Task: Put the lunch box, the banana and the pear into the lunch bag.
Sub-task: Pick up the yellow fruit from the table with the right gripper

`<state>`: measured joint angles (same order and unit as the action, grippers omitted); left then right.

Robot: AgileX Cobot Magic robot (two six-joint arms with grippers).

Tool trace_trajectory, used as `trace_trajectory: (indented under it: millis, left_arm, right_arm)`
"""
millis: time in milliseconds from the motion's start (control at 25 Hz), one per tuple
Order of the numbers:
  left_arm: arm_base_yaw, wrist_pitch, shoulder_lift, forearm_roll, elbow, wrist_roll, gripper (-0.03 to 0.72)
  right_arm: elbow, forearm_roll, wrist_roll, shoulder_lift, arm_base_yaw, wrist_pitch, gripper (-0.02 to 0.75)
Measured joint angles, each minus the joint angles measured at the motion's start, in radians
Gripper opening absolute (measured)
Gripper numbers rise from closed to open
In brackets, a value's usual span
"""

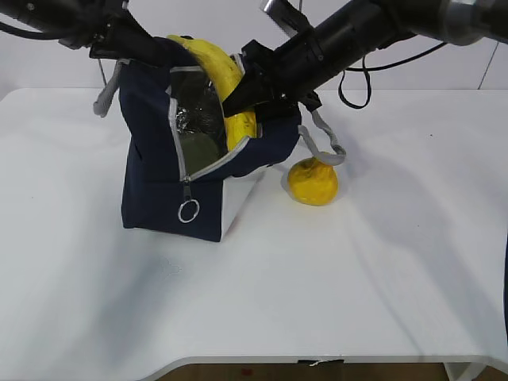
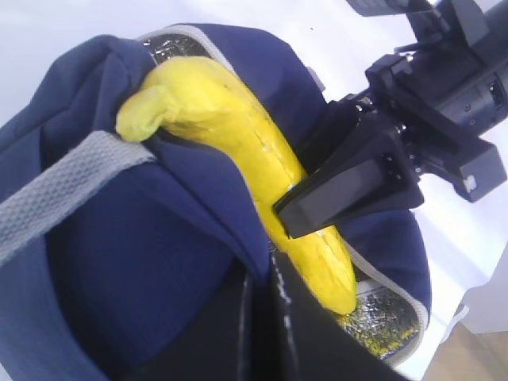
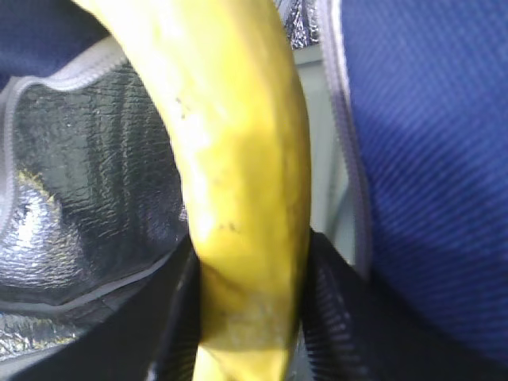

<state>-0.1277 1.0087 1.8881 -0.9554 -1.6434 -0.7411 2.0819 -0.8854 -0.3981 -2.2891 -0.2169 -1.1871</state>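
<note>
The navy lunch bag [image 1: 159, 186] stands open at the table's left centre, its foil lining [image 3: 87, 182] showing. My right gripper [image 3: 250, 317] is shut on the yellow banana [image 1: 222, 67], which slants down through the bag's mouth with its stem end sticking out above the rim. My left gripper [image 2: 262, 317] is shut on the blue fabric of the bag's rim [image 2: 198, 198] and holds the mouth open. The lumpy yellow pear [image 1: 313, 181] sits on the table just right of the bag. A dull greenish shape [image 1: 205, 147] low inside the bag may be the lunch box.
A grey webbing handle [image 1: 325, 143] hangs from the bag over the pear. The zipper's ring pull [image 1: 188, 211] dangles at the bag's front corner. The white table [image 1: 357, 278] reaches to its front edge at the bottom of the exterior view.
</note>
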Motion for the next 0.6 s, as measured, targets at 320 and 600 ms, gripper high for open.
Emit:
trace_trajectory:
  millis: [320,600]
  left_arm:
    - [0.0,0.0,0.0,-0.002,0.0,-0.002,-0.002]
    - [0.0,-0.002,0.0,-0.004,0.0,-0.004,-0.002]
  right_arm:
    - [0.0,0.004,0.001,0.0,0.0,0.012,0.279]
    - [0.0,-0.003,0.001,0.0,0.0,0.022,0.346]
